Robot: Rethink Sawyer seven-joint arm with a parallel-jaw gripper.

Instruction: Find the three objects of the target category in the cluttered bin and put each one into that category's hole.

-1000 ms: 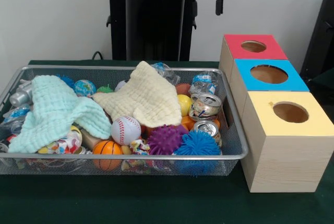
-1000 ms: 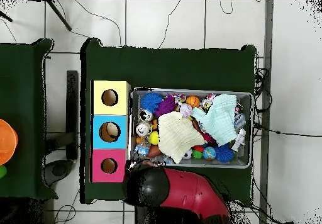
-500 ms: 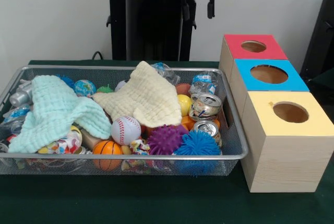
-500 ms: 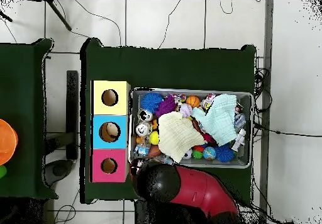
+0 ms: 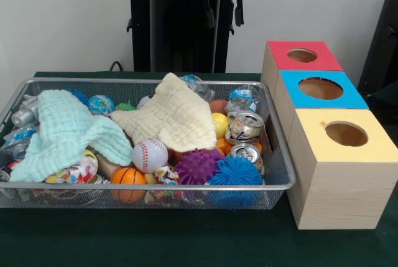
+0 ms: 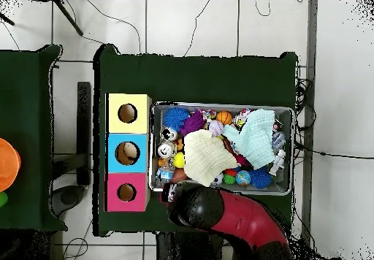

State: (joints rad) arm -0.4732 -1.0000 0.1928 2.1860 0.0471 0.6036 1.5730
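Since the earlier frames, the gripper has travelled from beside the red box toward the bin's far edge; nothing else has shifted. Its two fingers hang spread apart and empty, high above the clutter.

Bin: holds two cloths, balls, cans and plastic bottles.
- Yellow cloth, centre, drapes over several items and probably hides some.
- Cans, at 3 o'clock from the yellow cloth, lie exposed beside the wall nearest the boxes.
- Baseball, at 6 o'clock, rests near the front rim.

The target category cannot be told from the pictures.

Boxes: red, blue and yellow, set in a row beside the bin, holes upward, probably to keep transfers short.
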